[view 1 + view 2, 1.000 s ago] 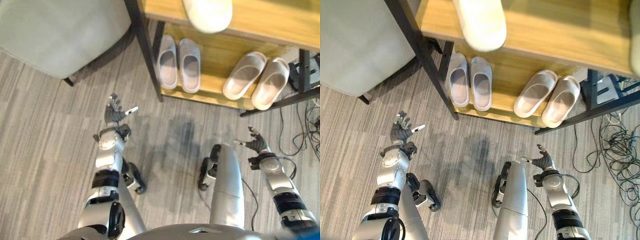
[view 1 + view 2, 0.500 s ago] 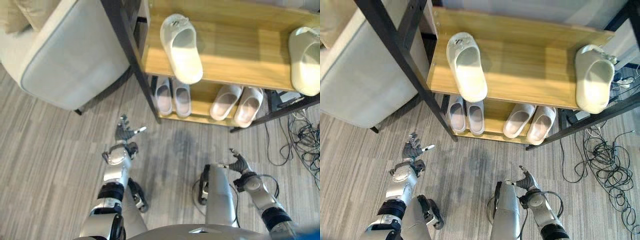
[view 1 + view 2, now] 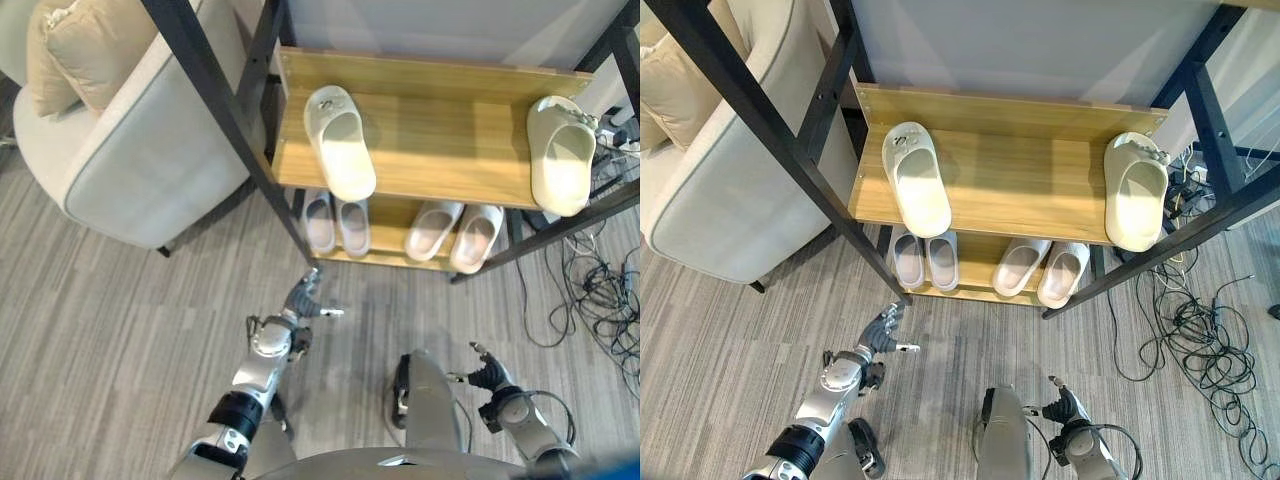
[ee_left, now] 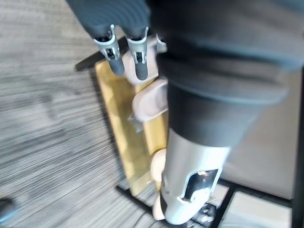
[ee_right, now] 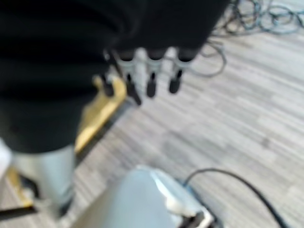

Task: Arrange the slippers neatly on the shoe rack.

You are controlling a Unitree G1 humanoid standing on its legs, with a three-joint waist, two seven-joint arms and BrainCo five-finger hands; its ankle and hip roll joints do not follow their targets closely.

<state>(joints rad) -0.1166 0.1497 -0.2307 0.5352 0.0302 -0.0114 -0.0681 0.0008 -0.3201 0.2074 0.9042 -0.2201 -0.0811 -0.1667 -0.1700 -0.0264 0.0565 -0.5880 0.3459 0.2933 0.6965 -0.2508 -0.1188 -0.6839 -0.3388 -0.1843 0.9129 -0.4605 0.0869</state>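
Cream foam marks the two slippers on the upper shelf: the left slipper [image 3: 917,191] lies skewed near the left end, the right slipper [image 3: 1136,192] far off at the right end. Both robot hands hang low over the floor, fingers loosely spread, holding nothing: left robot hand [image 3: 882,331], right robot hand [image 3: 1063,405]. Probably either should rise to one slipper and slide it beside its mate, toes aligned. The wooden shoe rack [image 3: 1020,180] carries two tidy pairs below [image 3: 924,262] [image 3: 1043,269]; armchair [image 3: 130,150] left, grey plank floor [image 3: 100,330], loose cables [image 3: 1200,340] right.
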